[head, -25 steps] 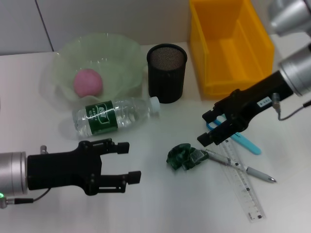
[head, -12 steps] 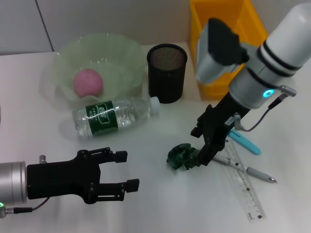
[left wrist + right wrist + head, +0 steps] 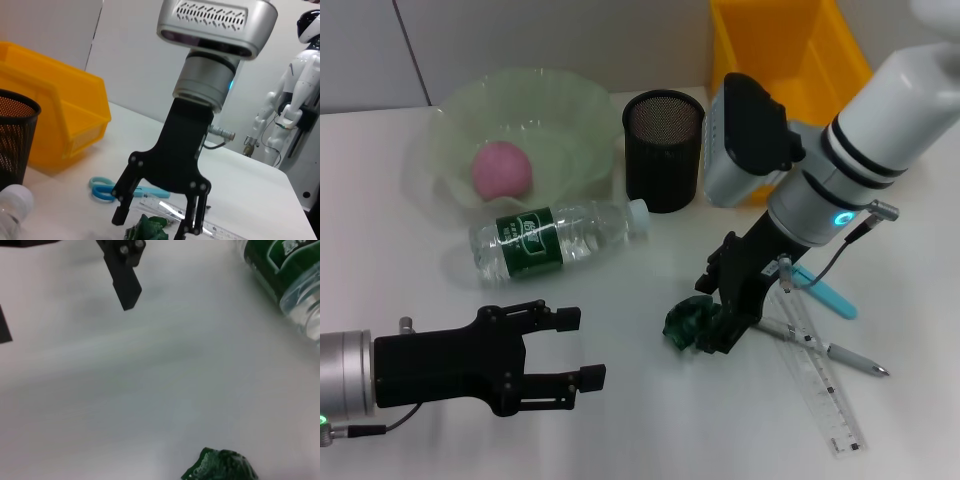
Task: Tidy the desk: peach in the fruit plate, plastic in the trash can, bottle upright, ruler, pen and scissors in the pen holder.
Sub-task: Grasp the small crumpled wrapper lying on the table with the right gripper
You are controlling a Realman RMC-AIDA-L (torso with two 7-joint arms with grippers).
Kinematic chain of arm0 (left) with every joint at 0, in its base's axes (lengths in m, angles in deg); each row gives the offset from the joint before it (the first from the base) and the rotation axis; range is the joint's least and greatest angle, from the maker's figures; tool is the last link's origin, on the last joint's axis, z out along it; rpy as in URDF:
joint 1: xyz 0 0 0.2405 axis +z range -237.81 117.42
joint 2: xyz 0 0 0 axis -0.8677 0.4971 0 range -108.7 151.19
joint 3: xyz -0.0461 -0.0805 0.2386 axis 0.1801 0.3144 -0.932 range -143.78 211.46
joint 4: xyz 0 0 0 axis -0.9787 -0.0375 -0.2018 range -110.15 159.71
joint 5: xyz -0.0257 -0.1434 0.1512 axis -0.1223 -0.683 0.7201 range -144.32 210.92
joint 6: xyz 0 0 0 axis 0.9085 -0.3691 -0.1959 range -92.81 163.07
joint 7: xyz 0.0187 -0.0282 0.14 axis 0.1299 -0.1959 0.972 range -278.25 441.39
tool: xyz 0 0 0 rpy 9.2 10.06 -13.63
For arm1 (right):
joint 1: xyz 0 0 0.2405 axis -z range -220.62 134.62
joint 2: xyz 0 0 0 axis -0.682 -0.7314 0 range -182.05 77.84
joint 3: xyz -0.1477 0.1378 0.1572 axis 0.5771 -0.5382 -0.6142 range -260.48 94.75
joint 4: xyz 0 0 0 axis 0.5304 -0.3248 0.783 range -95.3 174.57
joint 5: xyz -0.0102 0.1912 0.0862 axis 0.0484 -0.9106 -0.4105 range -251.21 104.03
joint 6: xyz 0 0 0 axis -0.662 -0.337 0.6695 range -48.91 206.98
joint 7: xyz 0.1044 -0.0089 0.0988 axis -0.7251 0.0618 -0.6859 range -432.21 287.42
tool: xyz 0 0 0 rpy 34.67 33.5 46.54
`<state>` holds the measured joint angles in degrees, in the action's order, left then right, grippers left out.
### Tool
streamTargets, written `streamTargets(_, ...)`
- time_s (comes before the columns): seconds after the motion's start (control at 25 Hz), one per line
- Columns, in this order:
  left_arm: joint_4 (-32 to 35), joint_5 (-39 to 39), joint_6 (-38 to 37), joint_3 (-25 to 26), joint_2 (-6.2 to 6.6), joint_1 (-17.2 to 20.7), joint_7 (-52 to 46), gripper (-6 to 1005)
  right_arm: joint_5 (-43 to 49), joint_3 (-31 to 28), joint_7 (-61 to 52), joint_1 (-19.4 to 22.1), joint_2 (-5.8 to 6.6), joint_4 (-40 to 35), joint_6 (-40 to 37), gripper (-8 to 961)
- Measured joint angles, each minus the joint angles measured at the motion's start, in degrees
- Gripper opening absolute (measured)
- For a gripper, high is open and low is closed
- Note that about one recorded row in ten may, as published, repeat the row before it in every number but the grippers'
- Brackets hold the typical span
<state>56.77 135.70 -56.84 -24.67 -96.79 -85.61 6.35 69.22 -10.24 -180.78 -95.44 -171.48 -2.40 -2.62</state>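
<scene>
Right gripper (image 3: 713,317): fingers apart, straddling the green plastic (image 3: 688,324) just above the table.
Plastic: crumpled on the desk between the bottle (image 3: 556,238) and the pen (image 3: 825,347); contact with the fingers is hard to judge, probably none yet.
Risk: a shallow close could pinch only an edge, so the wad slips or springs free on the lift.
Second risk: the pen and ruler (image 3: 819,379) lie just beside; a fingertip may drag them.
Left gripper (image 3: 574,346): spread wide, idle near the bottle.
</scene>
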Motion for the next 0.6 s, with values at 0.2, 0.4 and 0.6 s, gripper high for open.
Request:
streamTargets(0.2, 0.00, -0.09, 0.09, 0.08, 0.00, -0.13, -0.13, 834, -1.44, 0.39, 1.14, -0.09, -0.02, 1.54, 1.26, 815)
streamTargets(0.4, 0.00, -0.17, 0.14, 0.14, 0.02, -0.05, -0.06, 834, -2.21, 0.43, 1.58, -0.16, -0.05, 2.64, 1.75, 814)
streamTargets(0.6, 0.00, -0.18, 0.14, 0.17, 0.15, -0.16, -0.03, 834, -2.19, 0.47, 1.34, 0.10, -0.06, 2.66, 1.94, 732)
